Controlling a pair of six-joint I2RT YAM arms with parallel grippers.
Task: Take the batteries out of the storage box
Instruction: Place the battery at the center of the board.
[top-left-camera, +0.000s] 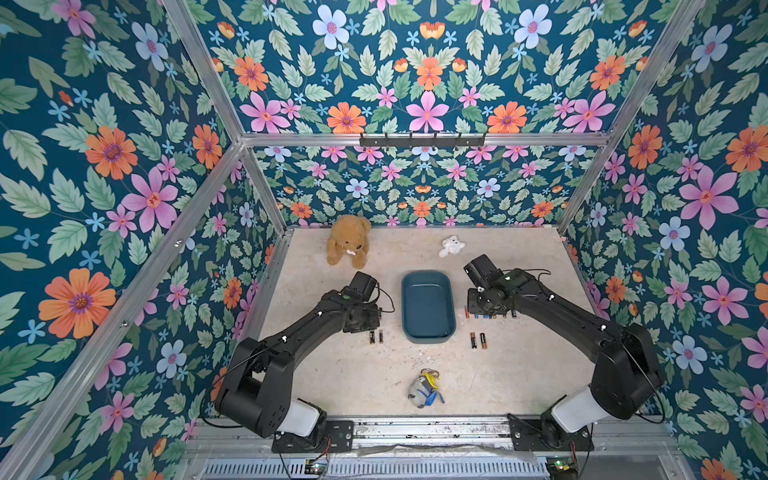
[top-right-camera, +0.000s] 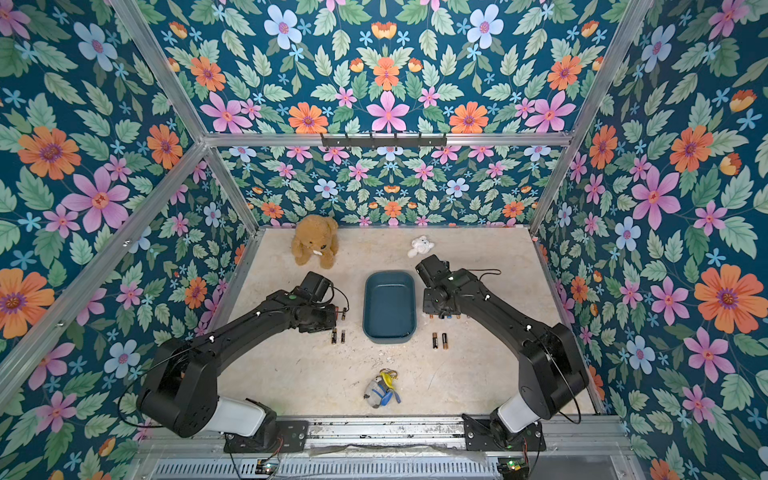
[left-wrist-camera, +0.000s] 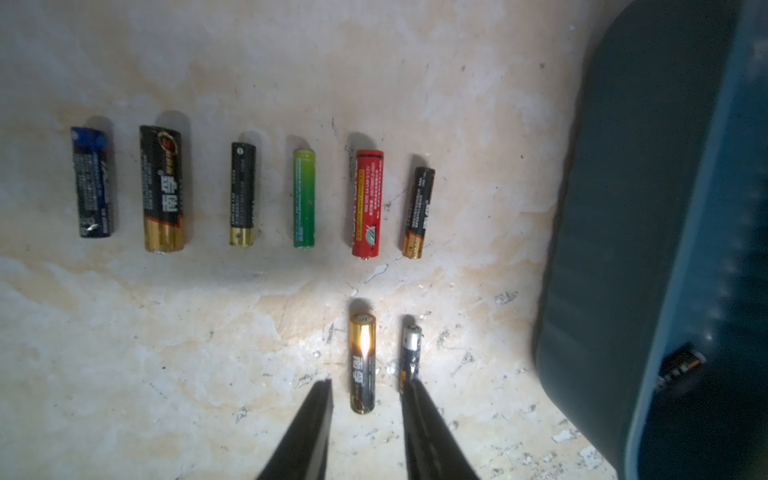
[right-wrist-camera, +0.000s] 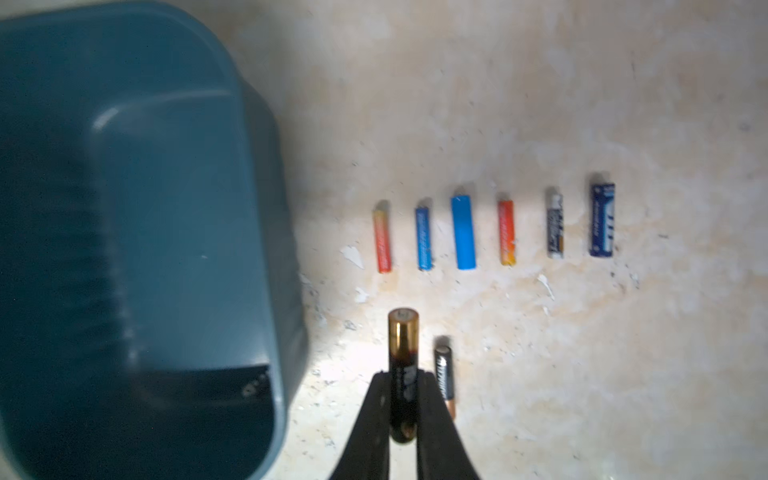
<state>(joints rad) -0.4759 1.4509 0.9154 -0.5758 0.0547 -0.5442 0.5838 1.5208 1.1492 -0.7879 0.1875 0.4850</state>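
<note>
My right pincer (right-wrist-camera: 404, 376) clamped on a black-and-gold battery (right-wrist-camera: 403, 332) — my left pincer (left-wrist-camera: 368, 384) parted.
The gripped battery is just beside the storage box (right-wrist-camera: 166, 208); my left pincer stands open astride a gold-tipped battery (left-wrist-camera: 362, 353) lying on the table (left-wrist-camera: 166, 353). Rows of batteries (left-wrist-camera: 303, 199) flank the box — one dark cell (left-wrist-camera: 681, 370) shows in its corner.

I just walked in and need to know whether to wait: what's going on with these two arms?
Both arms are emptying batteries from the teal storage box onto the table, lined up in rows either side. The right gripper is shut on a black-and-gold battery near its row. The left gripper has its jaws open astride another battery lying on the table. The box looks almost empty.
</note>
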